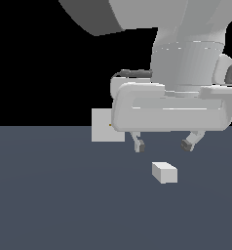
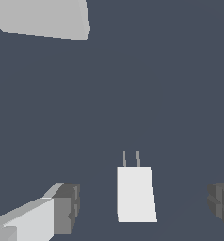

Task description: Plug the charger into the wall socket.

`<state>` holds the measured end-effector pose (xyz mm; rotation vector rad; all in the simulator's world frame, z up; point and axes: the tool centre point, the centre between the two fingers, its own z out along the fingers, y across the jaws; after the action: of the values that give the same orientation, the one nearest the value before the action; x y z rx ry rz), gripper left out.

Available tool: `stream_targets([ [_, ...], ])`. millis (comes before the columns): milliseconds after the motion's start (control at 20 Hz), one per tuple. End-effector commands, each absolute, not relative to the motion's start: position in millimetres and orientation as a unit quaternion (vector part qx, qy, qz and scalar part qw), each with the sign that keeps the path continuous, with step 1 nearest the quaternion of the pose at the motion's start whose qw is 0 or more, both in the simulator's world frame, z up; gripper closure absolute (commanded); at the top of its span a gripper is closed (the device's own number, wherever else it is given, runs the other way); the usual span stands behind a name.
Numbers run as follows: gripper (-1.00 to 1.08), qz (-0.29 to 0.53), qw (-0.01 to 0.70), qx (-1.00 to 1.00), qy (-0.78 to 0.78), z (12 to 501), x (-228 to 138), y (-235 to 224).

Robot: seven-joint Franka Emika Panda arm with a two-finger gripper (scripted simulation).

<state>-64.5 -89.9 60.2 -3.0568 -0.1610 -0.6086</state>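
Observation:
The charger (image 1: pixel 164 172) is a small plain white block lying on the dark grey floor; in the wrist view the charger (image 2: pixel 135 193) shows two thin prongs pointing toward the socket. My gripper (image 1: pixel 163 144) hovers just above it, open, fingers spread wide to either side and touching nothing. In the wrist view the gripper (image 2: pixel 144 207) straddles the block with a gap on both sides. The wall socket (image 1: pixel 102 125) is an upright white square panel further back, partly hidden behind my hand; its near corner shows as the wall socket (image 2: pixel 43 19) in the wrist view.
The dark grey floor (image 1: pixel 64 205) stretches around the charger. Behind the socket there is only black background. My arm's bulky white wrist (image 1: pixel 186 53) fills the upper part of the exterior view's right.

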Motion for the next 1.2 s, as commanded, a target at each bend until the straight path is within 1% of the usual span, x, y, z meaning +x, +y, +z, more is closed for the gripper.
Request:
stream_targets([
  [0, -0.92, -0.195, 0.01, -0.979, -0.052, 56, -65, -90],
  [450, -0.92, -0.194, 0.01, -0.979, -0.052, 20, -65, -90],
  [750, -0.92, -0.195, 0.01, -0.979, -0.052, 12, -65, -90],
  [800, 1.08, -0.195, 0.01, -0.979, -0.052, 12, -65, -90],
  [1150, 1.08, -0.195, 0.01, -0.979, -0.052, 12, -65, -90],
])
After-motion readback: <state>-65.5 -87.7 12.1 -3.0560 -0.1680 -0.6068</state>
